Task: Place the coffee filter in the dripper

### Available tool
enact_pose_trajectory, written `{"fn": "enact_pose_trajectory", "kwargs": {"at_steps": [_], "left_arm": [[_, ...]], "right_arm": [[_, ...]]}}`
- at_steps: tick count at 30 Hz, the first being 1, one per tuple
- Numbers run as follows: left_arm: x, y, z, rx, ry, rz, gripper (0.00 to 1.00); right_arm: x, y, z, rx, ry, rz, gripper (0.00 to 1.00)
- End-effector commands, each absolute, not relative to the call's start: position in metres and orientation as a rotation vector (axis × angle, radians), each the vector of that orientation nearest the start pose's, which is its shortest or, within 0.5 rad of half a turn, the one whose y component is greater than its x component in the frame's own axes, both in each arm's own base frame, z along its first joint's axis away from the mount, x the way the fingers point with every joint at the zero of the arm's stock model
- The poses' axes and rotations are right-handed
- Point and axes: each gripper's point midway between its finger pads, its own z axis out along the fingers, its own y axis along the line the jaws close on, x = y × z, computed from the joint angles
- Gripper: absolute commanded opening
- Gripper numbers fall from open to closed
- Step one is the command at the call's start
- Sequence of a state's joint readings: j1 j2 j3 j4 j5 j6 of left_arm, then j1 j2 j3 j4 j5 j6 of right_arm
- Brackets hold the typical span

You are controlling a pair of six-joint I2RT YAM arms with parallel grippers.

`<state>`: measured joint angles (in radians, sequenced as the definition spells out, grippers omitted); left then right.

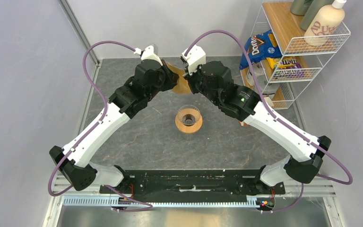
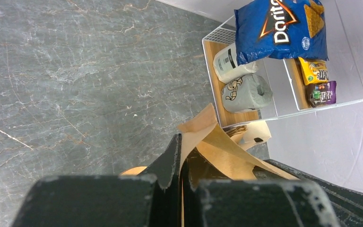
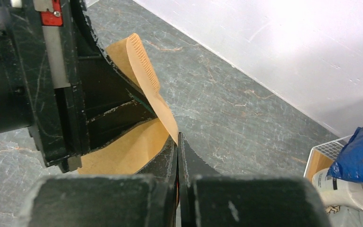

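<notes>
- A clear glass dripper (image 1: 188,119) with a round wooden base stands upright on a grey, stone-patterned table (image 1: 137,137). It sits midway between the two robot arms.
- The tan paper coffee filter (image 1: 180,83) is held up just beyond the dripper, toward the far wall, and does not touch it.
- The left gripper (image 2: 180,147) is beyond the dripper and slightly to its left. Its fingers are pinched together on one edge of the filter.
- The right gripper (image 3: 177,142) is beyond the dripper, almost straight behind it. Its fingers are clamped tight on another edge of the filter, and the paper stretches between the two grippers.
- A white wire shelf (image 1: 317,43) holding a blue chip bag (image 1: 261,47) stands well to the right of the dripper.
</notes>
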<state>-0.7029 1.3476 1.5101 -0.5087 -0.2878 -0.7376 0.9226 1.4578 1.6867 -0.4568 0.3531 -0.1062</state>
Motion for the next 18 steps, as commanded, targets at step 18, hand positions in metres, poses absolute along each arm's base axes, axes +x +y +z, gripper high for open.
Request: {"fn": "enact_pose_trajectory", "kwargs": {"at_steps": [18], "left_arm": [[0.314,-0.261,0.384,-0.143,1.866,-0.843,0.05]], "right_arm": [[0.328,0.295,0.411,-0.561,1.65,0.277,0.0]]}}
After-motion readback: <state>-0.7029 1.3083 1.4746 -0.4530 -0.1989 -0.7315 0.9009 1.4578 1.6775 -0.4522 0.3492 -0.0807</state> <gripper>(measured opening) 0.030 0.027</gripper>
